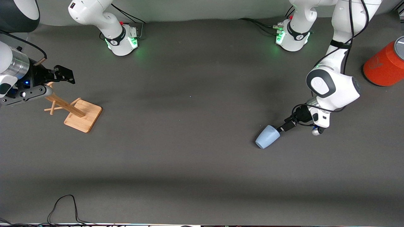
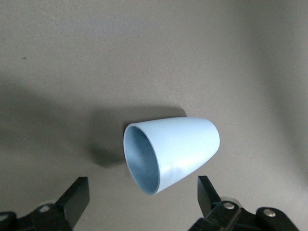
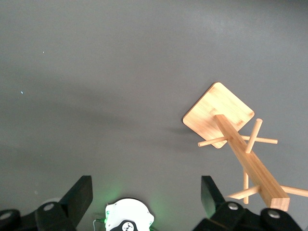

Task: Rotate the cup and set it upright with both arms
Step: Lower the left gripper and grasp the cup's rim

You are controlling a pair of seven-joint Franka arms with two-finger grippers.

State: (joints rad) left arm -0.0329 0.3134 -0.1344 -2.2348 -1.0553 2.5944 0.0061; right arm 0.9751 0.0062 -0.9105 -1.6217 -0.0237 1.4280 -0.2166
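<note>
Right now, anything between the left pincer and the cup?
Nothing. In the left wrist view the open left pincer faces the cup, lying on its side, with only bare table between. The right pincer waits over the rack.

You saw the cup [image 1: 267,136], a small light-blue tapered tumbler without a handle, lying on its side on the worktop toward the left arm's end. Its matte wall was unmarked, and its open mouth [image 2: 141,159] faced the left wrist camera.
</note>
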